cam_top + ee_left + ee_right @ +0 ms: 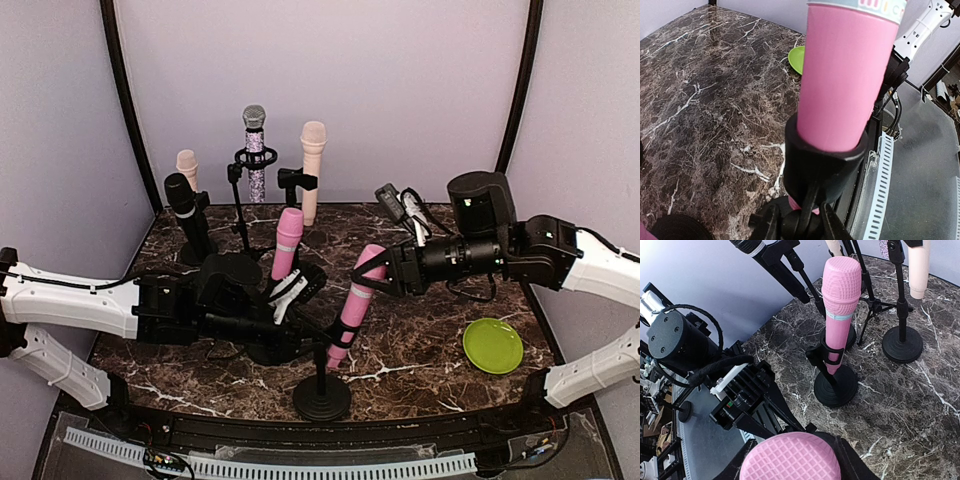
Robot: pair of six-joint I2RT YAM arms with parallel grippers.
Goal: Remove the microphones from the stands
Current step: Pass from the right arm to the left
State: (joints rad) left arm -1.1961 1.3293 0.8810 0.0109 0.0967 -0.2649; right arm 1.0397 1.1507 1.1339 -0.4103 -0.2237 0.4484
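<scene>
- Right claw grips the pink plastic microphone by its head; the body below sits clipped in the black round-based stand.
- Left claw flanks the stand neck; grip unclear.
- A slanted pull may topple the stand.

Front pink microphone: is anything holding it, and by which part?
The right fingers hold the microphone by its head. The left fingers flank the clip's stem; grip unclear.

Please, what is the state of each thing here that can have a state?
front pink microphone: tilted, seated in its clip, head inside the right claw.
right claw: shut on the front pink microphone.
left claw: around the joint under the clip; grip unclear.
back pink microphone: seated in its own stand, untouched.
green plate: empty.
</scene>
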